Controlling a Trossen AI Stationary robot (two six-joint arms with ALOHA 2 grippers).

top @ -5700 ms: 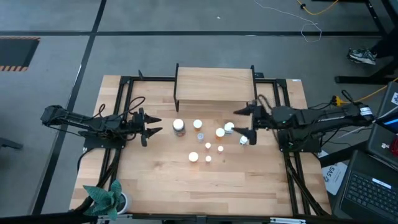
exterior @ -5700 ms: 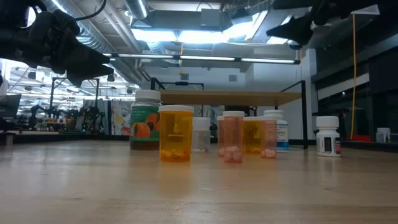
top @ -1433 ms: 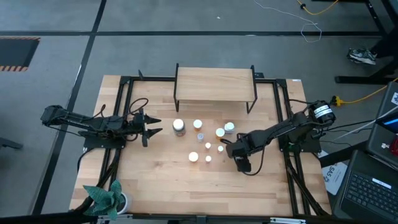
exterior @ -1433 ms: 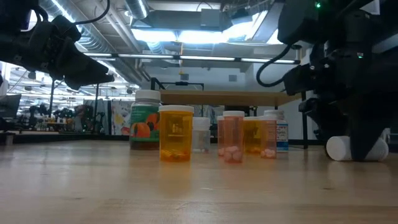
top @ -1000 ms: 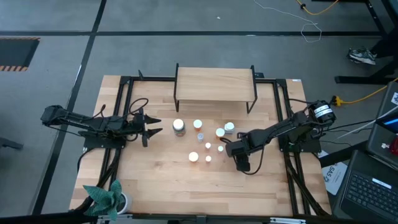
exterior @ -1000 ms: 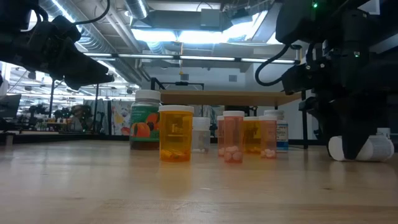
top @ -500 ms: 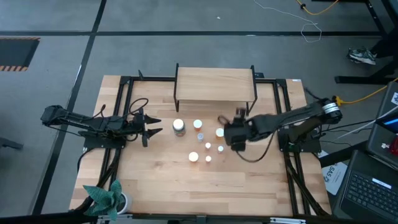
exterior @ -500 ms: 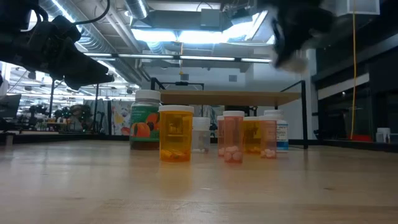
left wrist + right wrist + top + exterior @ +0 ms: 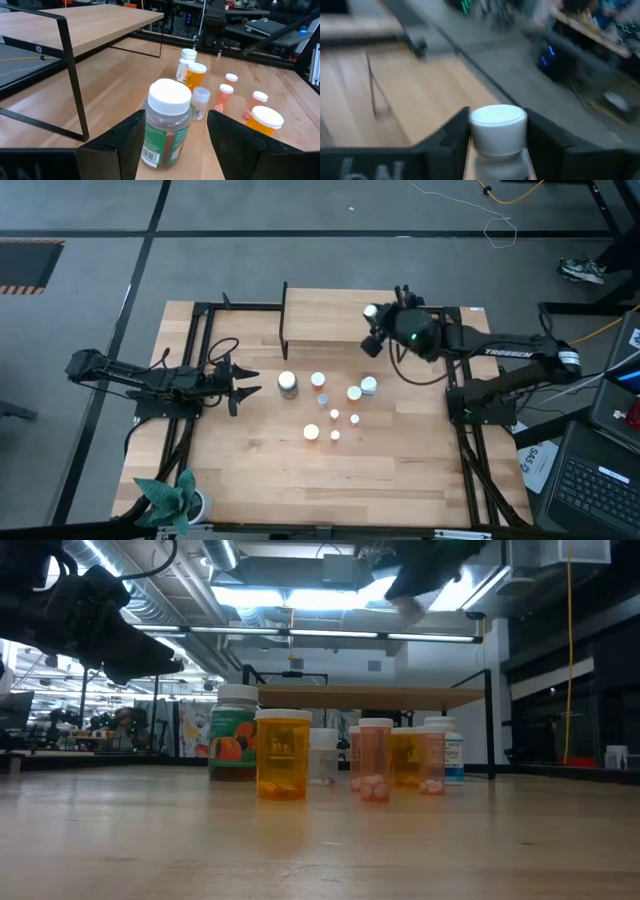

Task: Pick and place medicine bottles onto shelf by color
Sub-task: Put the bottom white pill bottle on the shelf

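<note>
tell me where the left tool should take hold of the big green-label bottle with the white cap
Grip the big green-label bottle round its label, below the wide white cap. It stands upright just ahead of the left tool's open fingers, so come level from the left; the shelf leg crowds its far side.

Blurred throughout in the right wrist view; only the white cap [image 9: 498, 120] sharp enough to read, body of the bottle cut off by the bottom edge. Right tool [image 9: 408, 602] a smear at the top of the low view, possibly carrying something pale. Rear bottles [image 9: 442, 754] in the low view partly hidden behind the orange ones [image 9: 283, 754].
</note>
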